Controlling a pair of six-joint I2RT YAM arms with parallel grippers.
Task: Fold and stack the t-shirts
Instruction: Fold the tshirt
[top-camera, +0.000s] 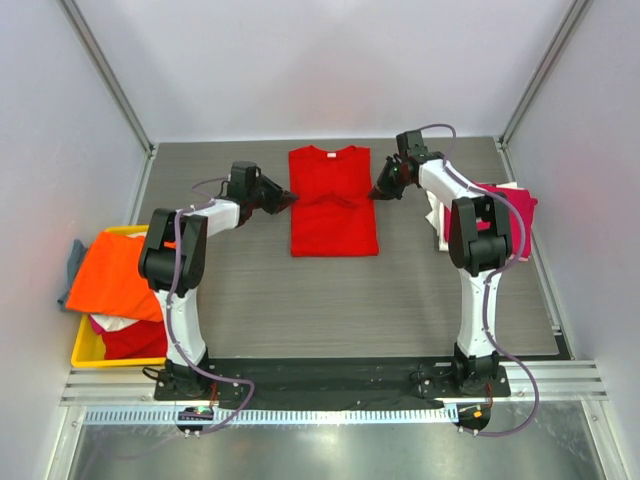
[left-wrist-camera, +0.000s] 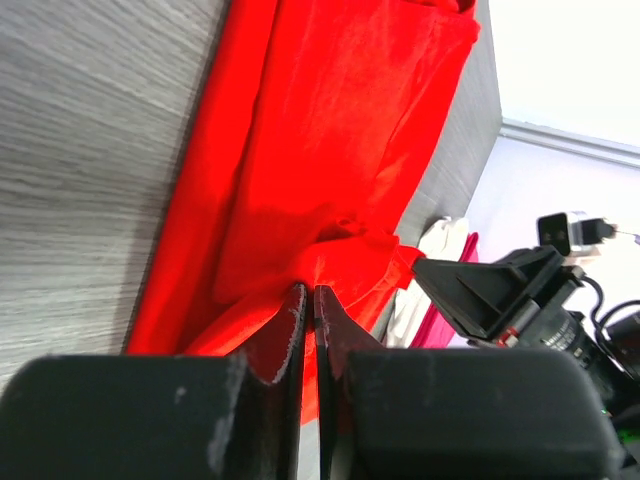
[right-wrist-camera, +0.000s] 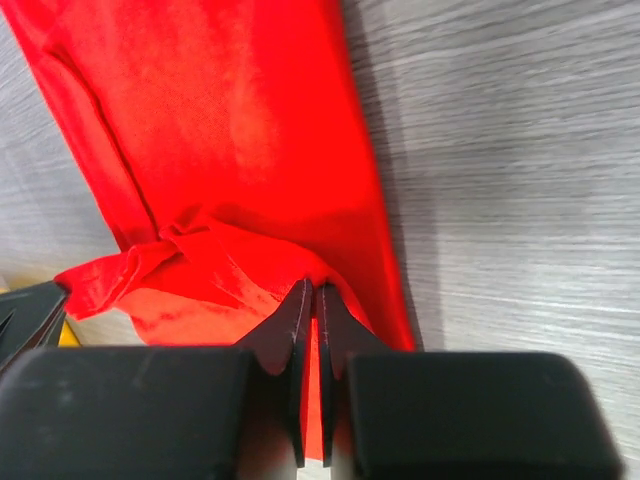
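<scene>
Left gripper (top-camera: 290, 203) and right gripper (top-camera: 377, 193): jaws of each pinching opposite edges of the red t-shirt (top-camera: 333, 225) on the surface (top-camera: 400, 300).

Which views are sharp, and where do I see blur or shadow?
Top external: evenly lit, sharp, hardly any shadow. Left wrist: the left claw is close and blurred, the red t-shirt sharper. Right wrist: the right claw is blurred; a soft shadow lies on the table beside the shirt.
</scene>
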